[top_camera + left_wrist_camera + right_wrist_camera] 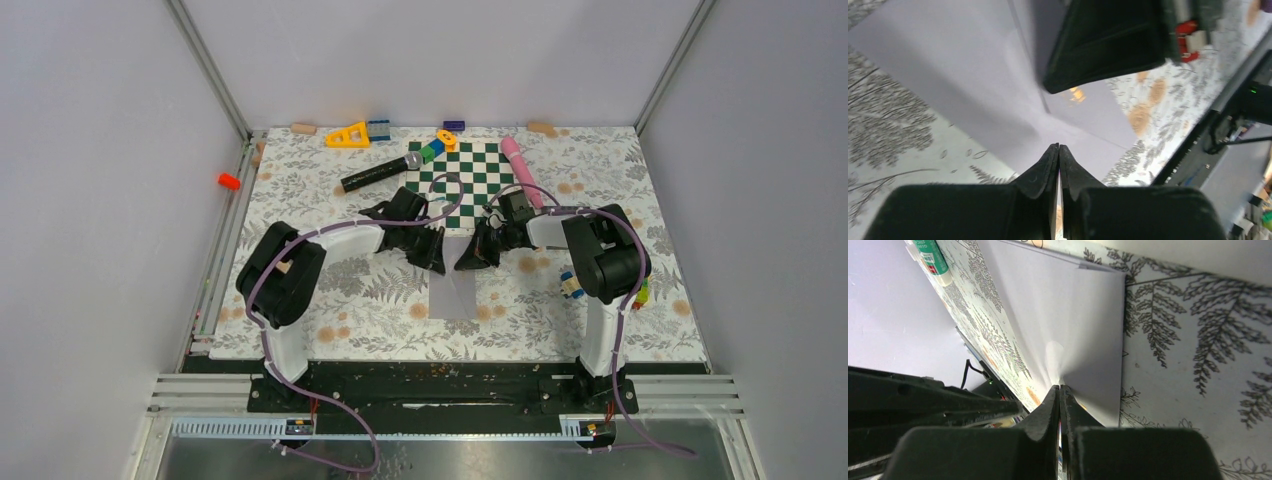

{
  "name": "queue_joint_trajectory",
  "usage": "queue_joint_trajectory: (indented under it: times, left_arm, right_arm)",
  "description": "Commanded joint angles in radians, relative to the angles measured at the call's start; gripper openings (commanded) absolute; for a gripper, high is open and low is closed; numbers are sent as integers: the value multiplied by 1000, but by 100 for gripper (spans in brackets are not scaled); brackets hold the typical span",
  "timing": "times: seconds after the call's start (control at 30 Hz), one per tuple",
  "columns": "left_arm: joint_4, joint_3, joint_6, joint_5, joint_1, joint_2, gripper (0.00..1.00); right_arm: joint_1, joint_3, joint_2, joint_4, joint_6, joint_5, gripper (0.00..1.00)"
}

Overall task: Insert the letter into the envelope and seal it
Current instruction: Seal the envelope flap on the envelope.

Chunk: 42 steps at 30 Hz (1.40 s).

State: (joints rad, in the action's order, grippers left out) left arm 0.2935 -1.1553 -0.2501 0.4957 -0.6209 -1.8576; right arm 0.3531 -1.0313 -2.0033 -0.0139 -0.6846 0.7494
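The envelope (456,292) is a plain light grey sheet lying on the fern-print mat, near the middle of the table. Both grippers meet over its middle part. My left gripper (437,262) is shut, and its tips (1058,146) are empty, moving above the envelope (973,75), whose paper lies below them. Opposite it, my right gripper (468,262) is shut on the envelope (1073,325), which puckers at its tips (1060,386). In the left wrist view the right gripper (1103,45) looms just above the paper. The letter is hidden; no separate sheet shows.
Behind the grippers lie a green-and-white checkerboard (470,175), a black microphone (380,172) and a pink cylinder (522,170). Coloured blocks and a yellow triangle (348,135) line the back edge. Small blocks (570,285) sit by the right arm. A green glue stick (933,257) lies nearby.
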Motion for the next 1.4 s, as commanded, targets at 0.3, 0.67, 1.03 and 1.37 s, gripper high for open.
queue_joint_trajectory:
  times: [0.3,0.67,1.03,1.37]
  left_arm:
    - [-60,-100,-53,125,-6,-103,0]
    - [-40,-135,-54,87,-10,-144,0]
    - [17,-175,-41,30,-27,-190,0]
    - [98,-205,-6,-77,-57,-216,0]
  right_arm:
    - [9,5,-21,-73,47,-93,0]
    - [9,3,-26,-73,45,-84,0]
    - [9,2,-25,-73,41,-81,0]
    - [4,-16,-11,-74,42,-99,0]
